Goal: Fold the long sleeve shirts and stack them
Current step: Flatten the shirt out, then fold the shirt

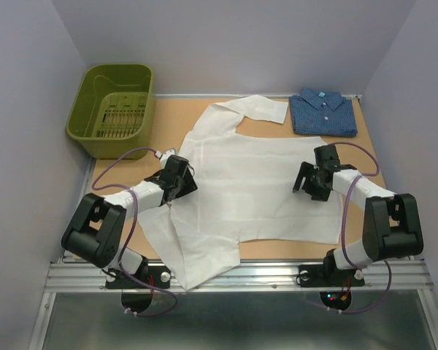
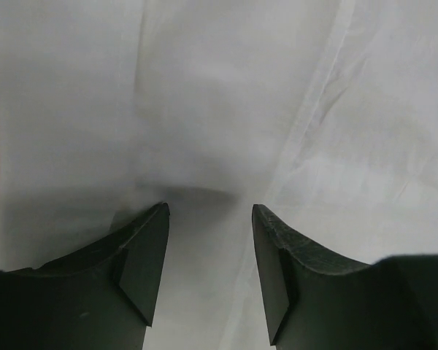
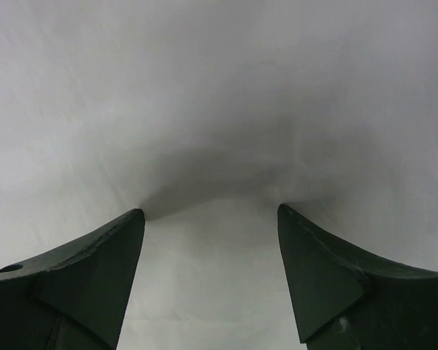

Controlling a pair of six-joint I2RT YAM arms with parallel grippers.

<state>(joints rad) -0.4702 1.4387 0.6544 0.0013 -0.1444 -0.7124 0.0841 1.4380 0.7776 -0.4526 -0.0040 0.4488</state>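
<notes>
A white shirt (image 1: 255,182) lies spread across the table (image 1: 171,120) between two robot arms, its body running side to side. One sleeve reaches toward the far edge and another part trails off the near edge beside the left arm's base. The left gripper (image 1: 186,179) hovers low over the shirt's left flank and the right gripper (image 1: 310,186) over its right side, just inside the edge, so each arm is nearest its own side of the cloth. Both grippers are spread. The left wrist view shows the left arm's fingers (image 2: 142,255) apart, with flat cloth and a seam in the gap. The right wrist view shows the right arm's fingers (image 3: 102,262) set wider over plain white fabric. Neither pinches anything. The blue shirt (image 1: 323,114) sits already folded at the far right corner, just beside the tip of the white sleeve and well apart from both grippers. A green basket (image 1: 95,138) stands at the far left. The task looks about half done. The white shirt is still unfolded, and its bulk lies inward from each gripper, toward the centre. A fold would likely have to carry each side that way. From there the blue shirt lies to the far right, on the right arm's side.
</notes>
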